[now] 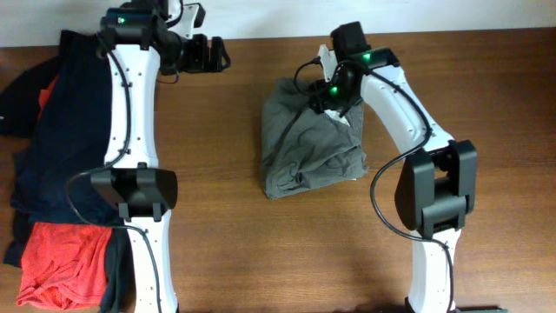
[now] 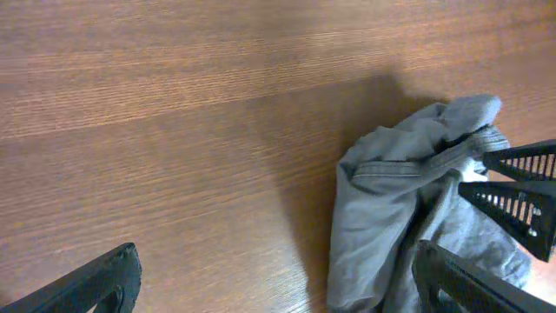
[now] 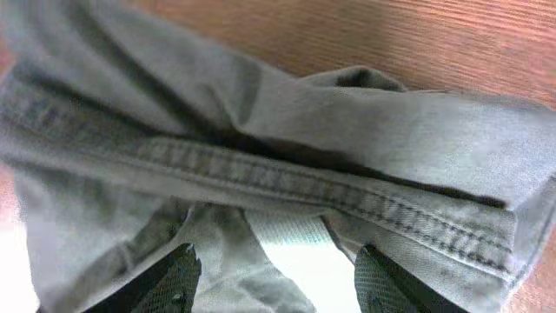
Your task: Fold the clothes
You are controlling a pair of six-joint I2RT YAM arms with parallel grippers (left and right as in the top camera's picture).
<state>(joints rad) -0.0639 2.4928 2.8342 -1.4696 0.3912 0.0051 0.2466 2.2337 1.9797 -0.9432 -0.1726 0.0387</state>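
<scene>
Grey-olive shorts (image 1: 308,143) bunched mid-worktop (image 1: 217,174), top edge below part-open right gripper (image 3: 274,269) jaws. Left gripper (image 2: 278,291) jaws spread wide, empty, near shorts. Pale strip at seam, writing unreadable.

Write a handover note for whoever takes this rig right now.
Left gripper: open, empty, over bare table, apart from the shorts.
Right gripper: fingers part open above a bunched fold at the shorts' edge; not gripping.
Shorts: crumpled heap mid-table.
Done: no neat fold yet.
Left: spread flat, then fold.
</scene>
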